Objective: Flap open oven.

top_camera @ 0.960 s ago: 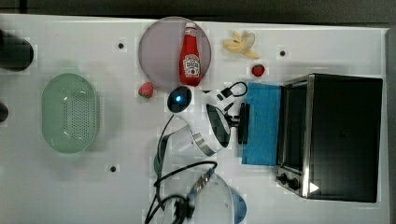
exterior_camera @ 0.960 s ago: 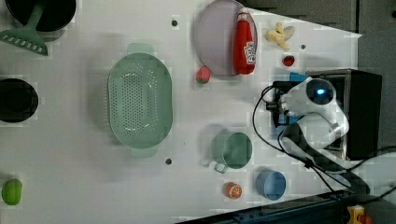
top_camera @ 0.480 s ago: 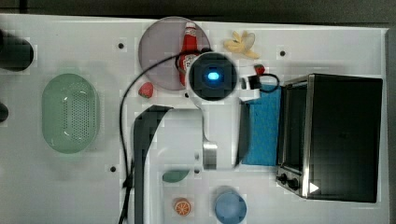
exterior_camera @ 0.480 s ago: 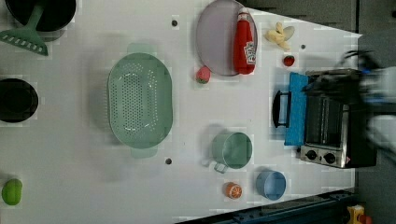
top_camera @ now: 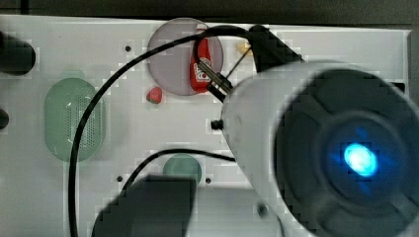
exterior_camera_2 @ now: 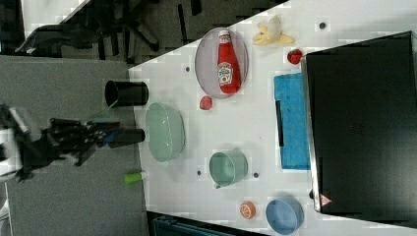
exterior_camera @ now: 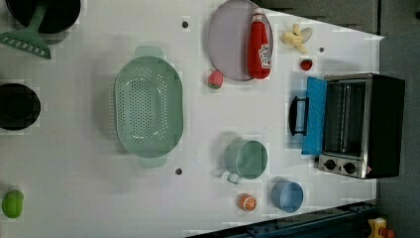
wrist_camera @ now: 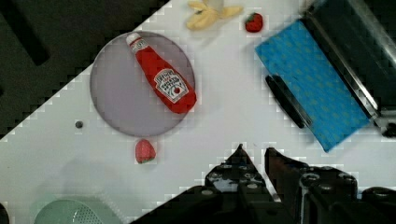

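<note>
Oven [exterior_camera: 364, 126] with door lowered flat onto the tabletop [exterior_camera: 74, 198].
Claw [wrist_camera: 254, 156] narrowly parted, gripping nothing, high above.

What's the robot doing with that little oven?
The oven has its blue glass door flapped down flat on the white table, handle pointing away. The robot's end effector hangs above the table, apart from the door and holding nothing. The ketchup bottle lies on its plate.
</note>
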Controlling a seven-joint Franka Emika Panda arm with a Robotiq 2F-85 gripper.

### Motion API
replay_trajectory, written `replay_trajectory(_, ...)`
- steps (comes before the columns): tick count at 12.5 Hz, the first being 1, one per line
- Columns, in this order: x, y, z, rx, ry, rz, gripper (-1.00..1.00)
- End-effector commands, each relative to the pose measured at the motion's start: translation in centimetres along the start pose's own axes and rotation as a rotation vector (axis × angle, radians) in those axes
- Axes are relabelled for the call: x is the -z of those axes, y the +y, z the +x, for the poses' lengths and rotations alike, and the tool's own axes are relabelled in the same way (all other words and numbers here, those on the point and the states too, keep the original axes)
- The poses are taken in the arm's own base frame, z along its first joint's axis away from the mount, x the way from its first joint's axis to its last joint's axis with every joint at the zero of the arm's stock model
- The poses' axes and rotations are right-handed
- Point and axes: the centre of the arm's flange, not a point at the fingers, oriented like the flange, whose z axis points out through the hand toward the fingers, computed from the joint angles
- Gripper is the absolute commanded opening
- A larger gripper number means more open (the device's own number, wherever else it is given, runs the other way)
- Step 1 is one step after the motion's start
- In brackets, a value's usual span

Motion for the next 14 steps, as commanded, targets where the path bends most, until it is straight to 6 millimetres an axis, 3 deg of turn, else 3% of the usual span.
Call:
replay_trajectory(1, -5.2, -0.8, 0.8, -0.211, -0.101, -0.129, -0.65)
replay_trajectory(3, -5.0, -0.9, 0.4, -0.311, -0.103, -0.142, -0.65)
replay_trajectory(7, -5.3, -2.3, 0.3, -0.285, -0.084, -0.125, -0.65)
replay_trajectory(14, -5.9, -2.4, 0.4, -0.285, -0.089, -0.133, -0.65)
